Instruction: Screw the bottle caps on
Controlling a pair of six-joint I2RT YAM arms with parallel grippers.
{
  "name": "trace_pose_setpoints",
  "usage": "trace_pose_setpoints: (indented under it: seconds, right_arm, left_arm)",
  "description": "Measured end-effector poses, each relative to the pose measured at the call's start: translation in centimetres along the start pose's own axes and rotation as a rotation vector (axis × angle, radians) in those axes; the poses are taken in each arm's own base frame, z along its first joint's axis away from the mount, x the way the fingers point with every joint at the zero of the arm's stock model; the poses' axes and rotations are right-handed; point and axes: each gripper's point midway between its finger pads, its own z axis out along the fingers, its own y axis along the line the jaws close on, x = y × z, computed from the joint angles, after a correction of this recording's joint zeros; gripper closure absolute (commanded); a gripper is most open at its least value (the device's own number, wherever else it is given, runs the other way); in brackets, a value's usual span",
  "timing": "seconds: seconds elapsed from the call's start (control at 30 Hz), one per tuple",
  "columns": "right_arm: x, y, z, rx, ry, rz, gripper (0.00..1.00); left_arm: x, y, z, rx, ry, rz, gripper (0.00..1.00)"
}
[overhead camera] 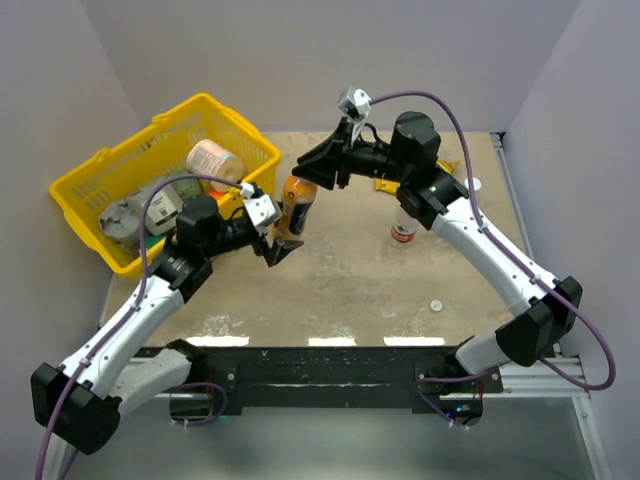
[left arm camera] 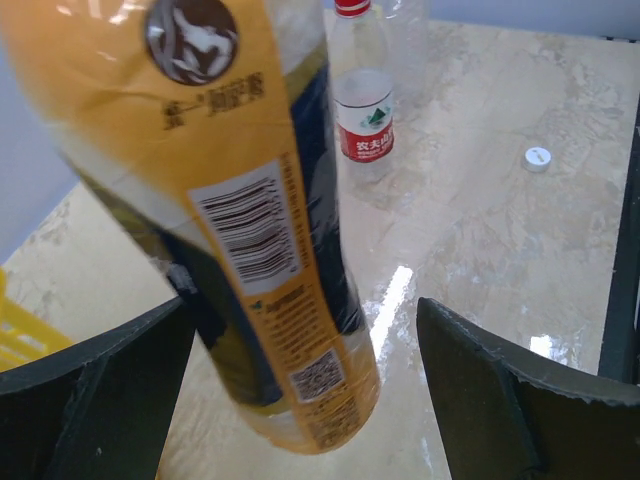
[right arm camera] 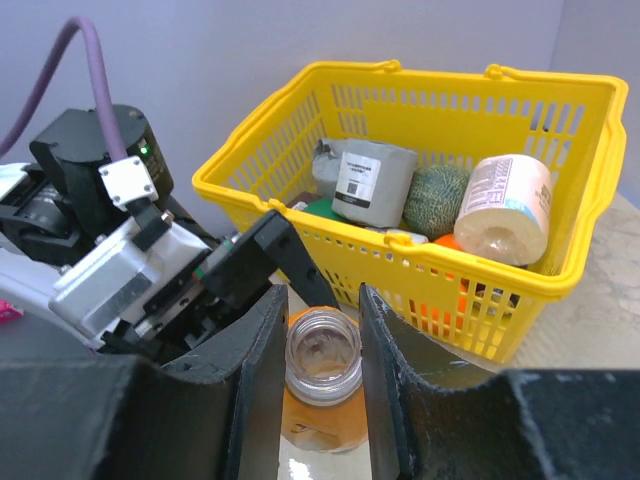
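**Item 1.** Tall orange-labelled plastic drink bottle (overhead camera: pixel 297 205). It is held tilted in the air over mid-table, just right of the yellow plastic shopping basket (overhead camera: pixel 120 160). We record its clear threaded neck (right arm camera: pixel 323 355) as open at the mouth.

**Item 2.** Right gripper (right arm camera: pixel 322 300). It is set at the top of the orange bottle from the far right. Its black fingers (right arm camera: pixel 250 390) are narrow and lie against either side of the neck, holding it.

**Item 3.** Left gripper (left arm camera: pixel 300 310). It sits low around the same bottle with its jaws wide. The bottle lies close to one finger (the left one in the wrist view) and well apart from the other. We cannot tell whether it touches.

**Item 4.** Clear plastic water bottle with a red-and-white label (overhead camera: pixel 403 228). It stands upright to the right of the orange bottle, beside the right arm. A small red round screw cap (left arm camera: pixel 352 7) sits on its neck.

**Item 5.** Small white round plastic screw cap (overhead camera: pixel 436 304). It lies flat on the mottled beige table (overhead camera: pixel 340 290), nearer to us than the water bottle and apart from both bottles.

**Item 6.** Second small white round piece (overhead camera: pixel 476 184). It is near the right table edge, on the far side, and is too small for us to name with certainty.

**Item 7.** Basket contents, in part:
- a paper-wrapped white roll (right arm camera: pixel 510 205)
- a grey cylinder with a white label (right arm camera: pixel 372 180)
- a green netted ball (right arm camera: pixel 437 195)
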Motion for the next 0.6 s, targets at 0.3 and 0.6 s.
trace_pose_setpoints:
  seconds: [0.3, 0.6]
  right_arm:
    - [-0.8, 0.3, 0.1, -0.012, -0.030, 0.002, 1.00]
    - [-0.6, -0.4, -0.4, 0.043, -0.031, 0.013, 0.17]
  left_arm:
    - [0.5, 1.5, 1.8, -0.044, -0.001, 0.001, 0.24]
    - [0.5, 1.8, 2.2, -0.049, -0.007, 0.005, 0.52]
